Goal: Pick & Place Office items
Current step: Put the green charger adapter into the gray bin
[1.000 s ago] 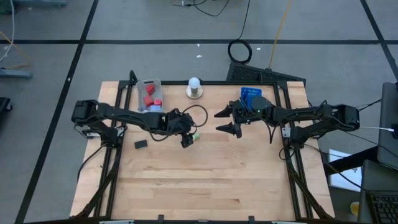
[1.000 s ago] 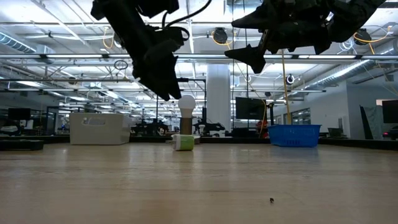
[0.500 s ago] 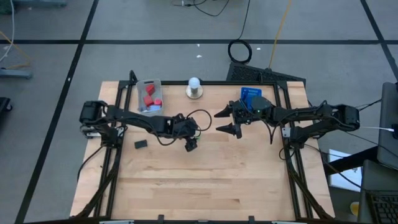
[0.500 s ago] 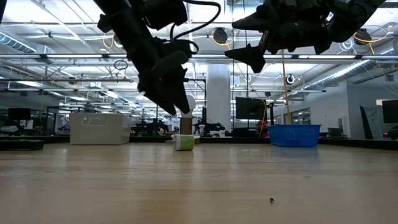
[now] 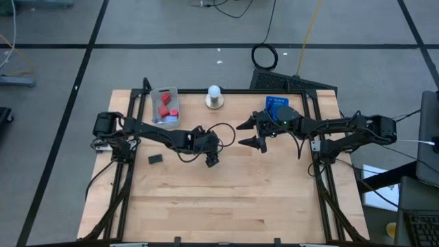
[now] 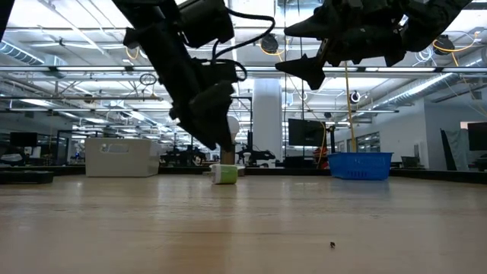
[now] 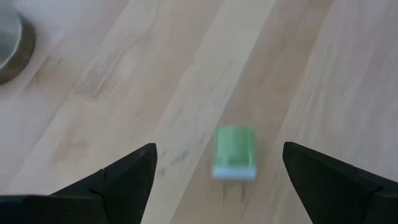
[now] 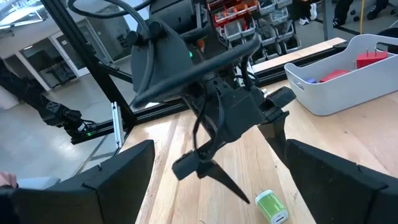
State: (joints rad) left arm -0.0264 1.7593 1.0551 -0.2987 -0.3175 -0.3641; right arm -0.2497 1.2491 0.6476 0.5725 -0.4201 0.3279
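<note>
Since a second ago we have swung our left claw (image 5: 213, 159) farther over the middle of the tabletop (image 5: 226, 206) and lowered it, so that it now hangs right above the green block, where before it sat just beside it. In the high view the claw covers the block; our right claw (image 5: 256, 134) has not moved.

Our left claw is spread wide, with nothing between its fingers (image 7: 127, 171). In the left wrist view the green block (image 7: 235, 152) lies flat on the wood in the gap between the two fingertips, touching neither; it has a white end from which two thin prongs stick out. The low view shows the same block (image 6: 224, 173) resting on the tabletop with the claw (image 6: 217, 137) poised just above it and not touching it.

Our right claw hangs well above the tabletop near the blue tray (image 5: 278, 105), its fingers parted and holding nothing. Its wrist view looks across at our left arm and at the green block (image 8: 272, 205) lying under that arm's claw (image 8: 211, 171).

A black block (image 5: 156, 158) lies alone on the wood to the left, apart from our left arm. Red pieces (image 5: 164, 104) sit inside the grey tray (image 5: 155, 96) at the far edge, and the white ball (image 5: 215, 92) on its round base stands between the two trays.
</note>
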